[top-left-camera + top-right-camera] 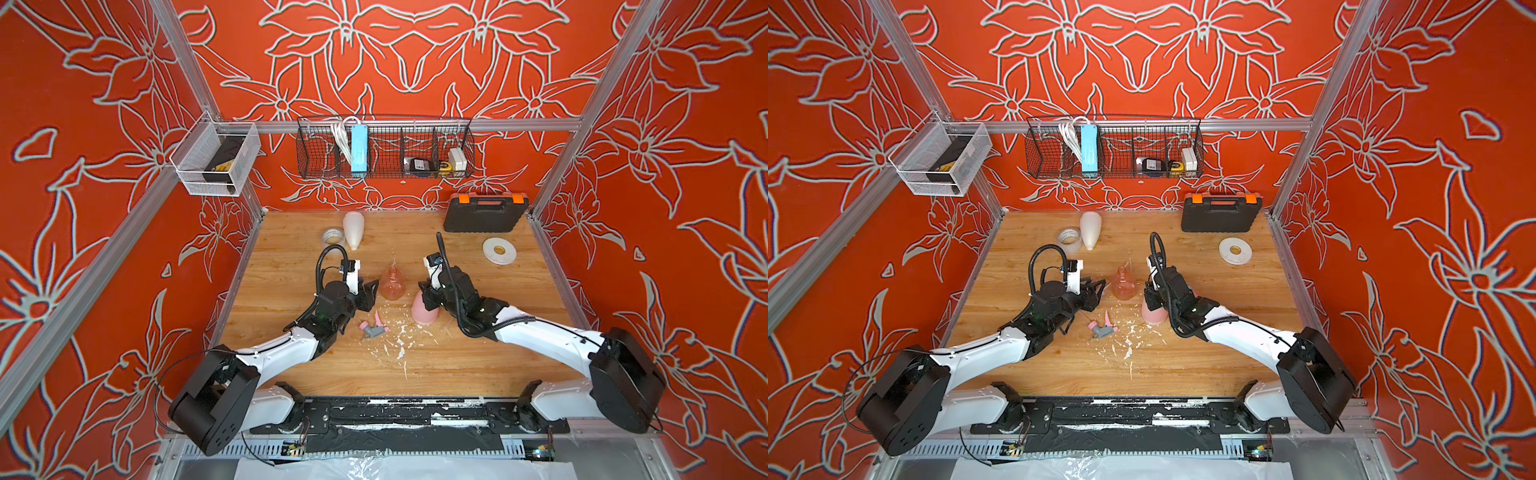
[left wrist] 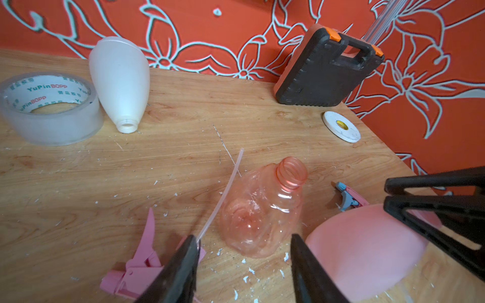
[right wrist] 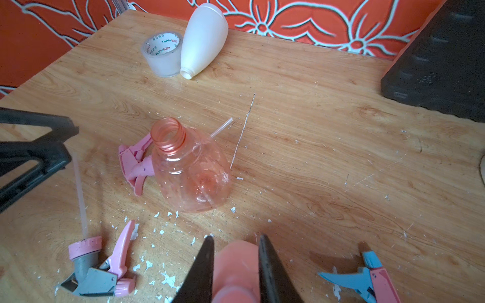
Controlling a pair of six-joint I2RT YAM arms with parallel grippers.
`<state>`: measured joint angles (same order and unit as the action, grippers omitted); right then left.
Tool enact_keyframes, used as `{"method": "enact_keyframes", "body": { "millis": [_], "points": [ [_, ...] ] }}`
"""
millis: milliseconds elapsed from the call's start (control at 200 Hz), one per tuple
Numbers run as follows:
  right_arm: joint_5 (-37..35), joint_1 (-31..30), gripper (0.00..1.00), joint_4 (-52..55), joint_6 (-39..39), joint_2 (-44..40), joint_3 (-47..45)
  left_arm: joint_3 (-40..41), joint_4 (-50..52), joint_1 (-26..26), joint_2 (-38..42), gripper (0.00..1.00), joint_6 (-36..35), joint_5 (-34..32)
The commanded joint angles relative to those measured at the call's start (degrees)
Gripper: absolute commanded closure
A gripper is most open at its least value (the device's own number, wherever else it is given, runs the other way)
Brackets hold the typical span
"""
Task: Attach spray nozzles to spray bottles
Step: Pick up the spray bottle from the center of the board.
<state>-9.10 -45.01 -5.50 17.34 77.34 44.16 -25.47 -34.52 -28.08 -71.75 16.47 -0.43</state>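
With the right end effector [image 3: 236,240] clenched on the neck of the pink bottle [image 3: 236,275], the released left end effector [image 2: 243,236] likely needs to grasp the pink nozzle [image 2: 136,267] next.

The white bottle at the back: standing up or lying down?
Lying down. The white bottle rests on its side beside the tape roll, its open neck pointing sideways.

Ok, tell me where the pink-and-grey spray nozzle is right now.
In a top view the pink-and-grey nozzle lies on the table, near the middle, just nearer the robot than the orange bottle and left of the pink bottle.
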Motion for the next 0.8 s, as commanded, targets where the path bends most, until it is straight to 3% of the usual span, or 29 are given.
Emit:
{"method": "enact_keyframes", "body": {
  "millis": [0, 130, 320, 415, 515, 796],
  "points": [
    [-2.3, -0.3, 0.98, 3.9, -0.8, -3.2, 1.7, -1.0, -4.0, 0.3, -0.7, 0.46, -1.4, 7.3],
    [-2.4, 1.5, 1.0, 12.2, -4.8, -6.9, 6.8, -4.1, -7.3, -0.5, -3.0, 0.45, -3.8, 18.8],
    [7.7, 11.3, 1.0, 23.8, -7.8, -12.8, 13.9, -6.8, -12.0, -9.8, -7.0, 0.42, -15.9, 22.9],
    [12.9, 15.8, 1.0, 28.3, -8.8, -15.4, 16.9, -8.7, -13.3, -11.3, -11.3, 0.36, -20.3, 27.5],
    [17.5, 16.7, 1.0, 30.8, -9.7, -17.4, 18.9, -13.4, -10.9, -11.3, -16.2, 0.27, -22.5, 31.8],
    [28.1, 16.6, 1.0, 29.7, -9.0, -20.3, 18.7, -17.5, -14.6, -11.1, -22.8, 0.19, -23.0, 35.3]
  ]
}}
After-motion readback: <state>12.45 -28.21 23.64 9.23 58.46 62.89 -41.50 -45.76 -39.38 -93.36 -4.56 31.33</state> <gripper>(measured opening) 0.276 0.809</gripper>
